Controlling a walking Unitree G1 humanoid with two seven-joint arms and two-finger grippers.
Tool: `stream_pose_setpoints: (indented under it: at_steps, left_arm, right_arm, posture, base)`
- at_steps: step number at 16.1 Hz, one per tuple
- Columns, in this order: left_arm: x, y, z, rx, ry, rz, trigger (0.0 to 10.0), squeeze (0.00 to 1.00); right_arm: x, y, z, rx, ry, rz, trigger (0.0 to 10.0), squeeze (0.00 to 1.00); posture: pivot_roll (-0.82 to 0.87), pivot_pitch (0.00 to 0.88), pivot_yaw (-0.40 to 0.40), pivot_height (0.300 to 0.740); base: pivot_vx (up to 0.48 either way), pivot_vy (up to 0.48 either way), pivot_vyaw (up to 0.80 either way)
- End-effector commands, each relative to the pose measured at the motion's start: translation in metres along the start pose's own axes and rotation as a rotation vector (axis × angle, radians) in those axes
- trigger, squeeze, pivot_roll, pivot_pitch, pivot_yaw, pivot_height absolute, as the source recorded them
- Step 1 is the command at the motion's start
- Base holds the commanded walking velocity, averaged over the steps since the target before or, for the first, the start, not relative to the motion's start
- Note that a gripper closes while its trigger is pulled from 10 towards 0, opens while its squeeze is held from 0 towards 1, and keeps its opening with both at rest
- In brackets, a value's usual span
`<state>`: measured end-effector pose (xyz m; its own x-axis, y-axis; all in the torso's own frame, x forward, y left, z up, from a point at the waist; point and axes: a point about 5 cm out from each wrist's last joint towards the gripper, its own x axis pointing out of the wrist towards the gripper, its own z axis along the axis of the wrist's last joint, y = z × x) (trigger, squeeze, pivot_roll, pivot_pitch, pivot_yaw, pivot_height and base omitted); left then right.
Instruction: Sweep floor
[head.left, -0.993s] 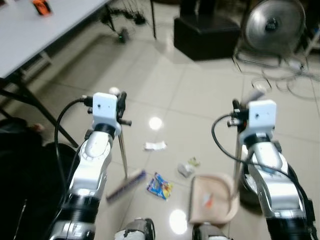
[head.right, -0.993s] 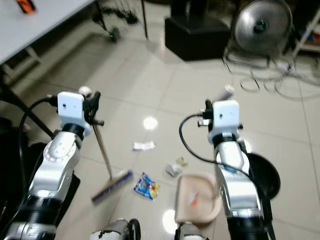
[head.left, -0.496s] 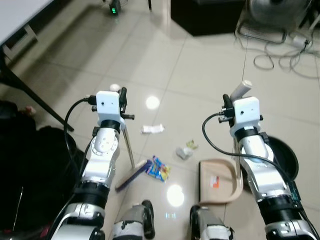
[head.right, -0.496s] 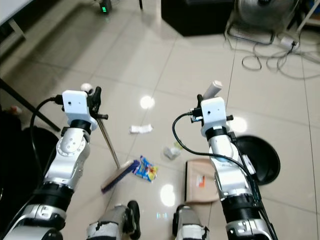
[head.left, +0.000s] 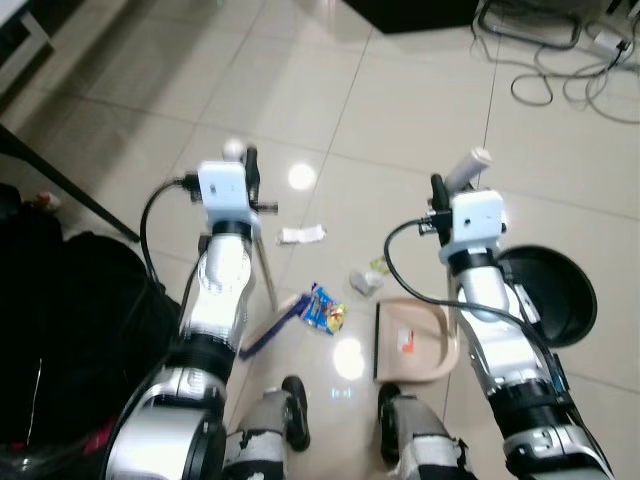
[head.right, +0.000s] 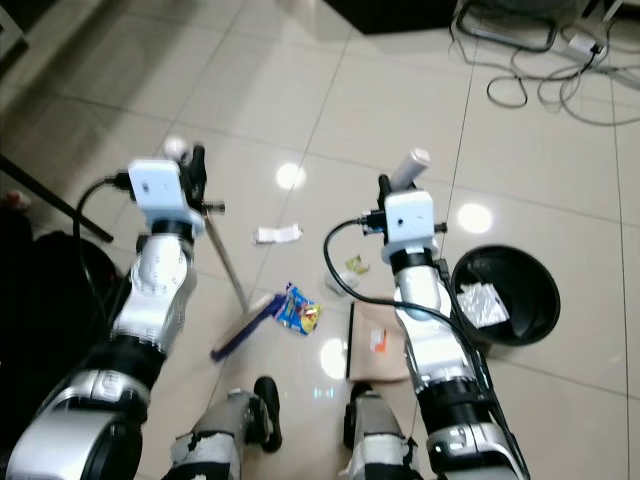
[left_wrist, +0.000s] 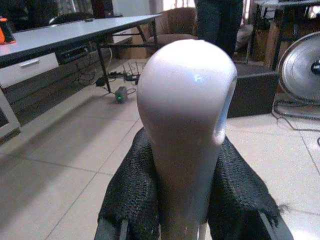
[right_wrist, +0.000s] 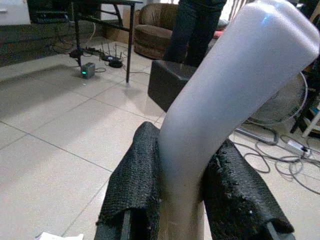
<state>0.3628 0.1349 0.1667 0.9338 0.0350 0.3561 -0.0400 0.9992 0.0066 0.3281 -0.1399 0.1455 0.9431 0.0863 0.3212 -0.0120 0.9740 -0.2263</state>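
Lowest in the frame, your dustpan (head.left: 412, 342) sits right of centre, its handle clamped in the right gripper (right_wrist: 182, 200). Your left gripper (left_wrist: 182, 200) is closed on the broom (head.left: 268, 327). The blue wrapper (head.left: 323, 308) lies between brush and pan, just beside the bristles; crumpled scraps (head.left: 365, 281) and white paper (head.left: 301, 235) lie farther up.

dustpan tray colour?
Beige dustpan tray, with a small orange label stuck on it; clearest in the left eye view.
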Motion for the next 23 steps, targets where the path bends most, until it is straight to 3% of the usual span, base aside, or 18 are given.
stream_pose_setpoints:
  at_steps: [1,5,9,10,12,13,15,21,23]
  left_arm:
    - [0.001,0.002,0.003,-0.02,-0.031,0.006,10.0,0.0]
    - [0.018,0.011,0.026,0.004,-0.147,-0.02,10.0,0.0]
    - [0.027,0.016,0.03,0.005,-0.15,-0.006,10.0,0.0]
    - [0.026,0.014,0.027,0.017,-0.137,-0.011,10.0,0.0]
    - [0.018,-0.006,0.007,0.061,-0.059,-0.036,10.0,0.0]
    - [0.018,-0.006,0.007,0.061,-0.059,-0.036,10.0,0.0]
    - [0.009,-0.028,-0.006,0.031,0.008,-0.063,10.0,0.0]
    - [0.013,-0.036,-0.008,-0.012,0.064,0.018,10.0,0.0]
    - [0.018,-0.042,0.0,-0.053,0.037,0.009,10.0,0.0]
  right_arm:
    - [-0.004,0.01,-0.004,0.017,0.012,0.031,10.0,0.0]
    - [0.003,0.007,-0.007,0.015,0.007,-0.007,10.0,0.0]
    - [0.006,0.011,-0.005,0.028,-0.003,-0.008,10.0,0.0]
    - [0.006,0.011,-0.005,0.028,-0.006,-0.011,10.0,0.0]
    - [0.012,0.014,0.0,0.05,-0.033,-0.043,10.0,0.0]
    - [0.012,0.014,0.0,0.05,-0.033,-0.043,10.0,0.0]
    - [0.012,0.031,0.008,0.081,-0.079,0.009,10.0,0.0]
    - [-0.004,0.071,0.0,0.088,-0.06,0.137,10.0,0.0]
    - [-0.007,0.072,-0.008,0.072,-0.025,0.139,10.0,0.0]
  posture:
    - [0.0,0.404,0.078,0.74]
    - [0.0,0.408,0.084,0.74]
    - [0.0,0.401,0.083,0.74]
    - [0.0,0.401,0.082,0.74]
    - [-0.02,0.406,0.082,0.74]
    - [-0.02,0.406,0.082,0.74]
    - [-0.03,0.403,0.082,0.74]
    - [-0.02,0.41,0.088,0.74]
    - [-0.01,0.409,0.089,0.74]
  base:
    - [0.0,0.0,0.0]
    - [0.0,0.0,0.0]
    - [0.0,0.0,0.0]
    - [0.0,0.0,0.0]
    - [0.0,0.0,0.0]
    - [0.0,0.0,0.0]
    - [0.0,0.0,0.0]
    - [0.0,0.0,0.0]
    - [0.0,0.0,0.0]
